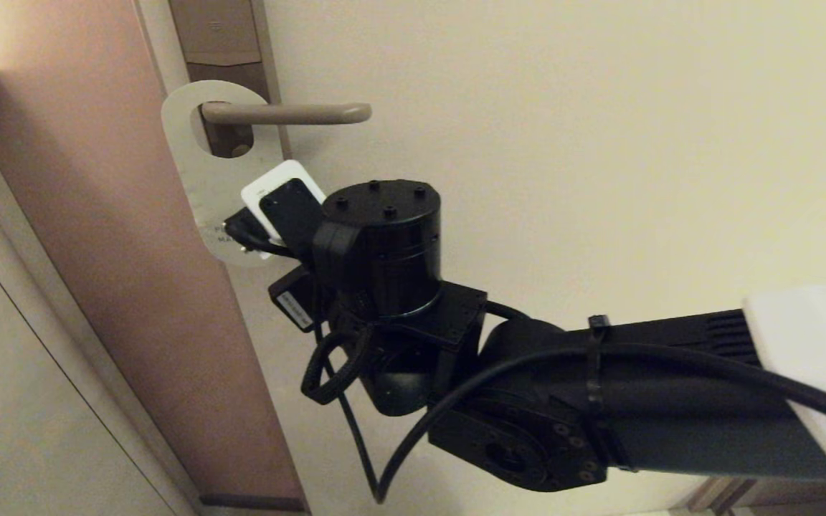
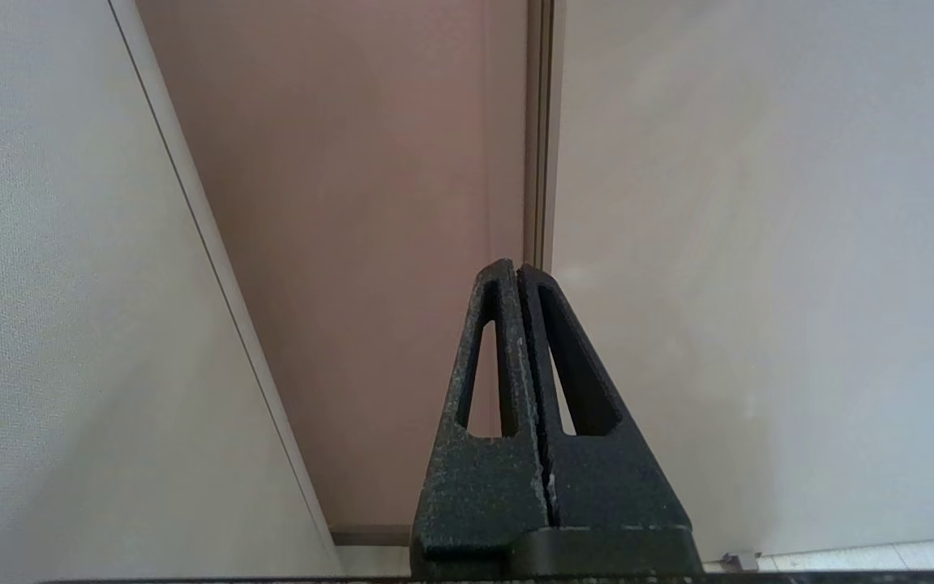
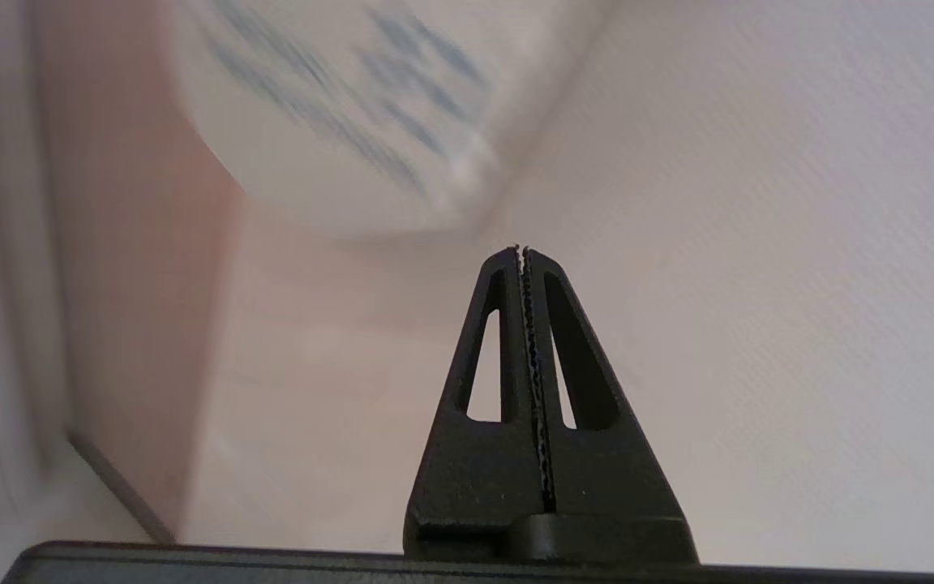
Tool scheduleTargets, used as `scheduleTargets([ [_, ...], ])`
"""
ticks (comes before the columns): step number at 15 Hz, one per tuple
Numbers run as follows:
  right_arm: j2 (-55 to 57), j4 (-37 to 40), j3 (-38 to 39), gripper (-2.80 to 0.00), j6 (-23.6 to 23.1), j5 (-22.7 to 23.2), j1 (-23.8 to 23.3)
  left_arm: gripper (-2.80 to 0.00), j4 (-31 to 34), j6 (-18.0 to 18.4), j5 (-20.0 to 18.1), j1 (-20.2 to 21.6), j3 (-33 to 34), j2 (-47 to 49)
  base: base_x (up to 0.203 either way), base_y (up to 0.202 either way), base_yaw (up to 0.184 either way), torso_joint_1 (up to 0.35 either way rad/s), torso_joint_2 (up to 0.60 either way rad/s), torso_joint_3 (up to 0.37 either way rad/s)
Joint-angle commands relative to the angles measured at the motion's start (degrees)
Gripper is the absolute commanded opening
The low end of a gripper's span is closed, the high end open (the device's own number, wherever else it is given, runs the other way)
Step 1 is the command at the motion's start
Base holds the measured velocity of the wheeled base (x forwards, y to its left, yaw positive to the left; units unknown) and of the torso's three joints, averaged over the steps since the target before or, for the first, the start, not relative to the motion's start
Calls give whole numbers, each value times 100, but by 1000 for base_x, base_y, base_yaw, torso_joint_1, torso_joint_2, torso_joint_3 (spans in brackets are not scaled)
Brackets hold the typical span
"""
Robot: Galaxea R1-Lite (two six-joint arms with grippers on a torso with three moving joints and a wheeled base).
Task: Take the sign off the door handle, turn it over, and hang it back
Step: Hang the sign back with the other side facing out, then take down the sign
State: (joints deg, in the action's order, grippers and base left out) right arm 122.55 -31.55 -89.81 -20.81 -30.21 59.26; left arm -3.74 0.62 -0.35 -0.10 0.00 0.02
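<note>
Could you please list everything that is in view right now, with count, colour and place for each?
sign: one, off-white face showing, hanging on the door handle through its oval hole; blurred dark lettering on it in the right wrist view.
door handle: one, bronze-beige lever, horizontal, on a tall brown plate.
plate: one, brown, at the door's edge.
door: one, cream, filling the right of the head view.
door frame: one, pinkish-brown, left of the door.
wall panel: pale, far left.
right gripper: one, black, shut, empty, just below the sign's lower end.
left gripper: one, black, shut, empty, away from the handle, facing the frame low down.
</note>
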Motion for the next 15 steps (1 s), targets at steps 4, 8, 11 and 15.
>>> scheduleTargets([
  [4,-1426,-18,1732,-280,-53,-35,-658,-280,-4,0,0,1,0,-2,0,0,0,0,0,0],
  [8,-2630,-18,3359,-280,-141,-34,-1765,-280,-4,0,0,1,0,-2,0,0,0,0,0,0],
  [11,-3352,-17,4055,-280,-106,-18,-3012,-280,-4,0,0,1,0,-2,0,0,0,0,0,0],
  [15,-4266,-18,4665,-280,397,65,-4364,-280,-4,0,0,1,0,-2,0,0,0,0,0,0],
])
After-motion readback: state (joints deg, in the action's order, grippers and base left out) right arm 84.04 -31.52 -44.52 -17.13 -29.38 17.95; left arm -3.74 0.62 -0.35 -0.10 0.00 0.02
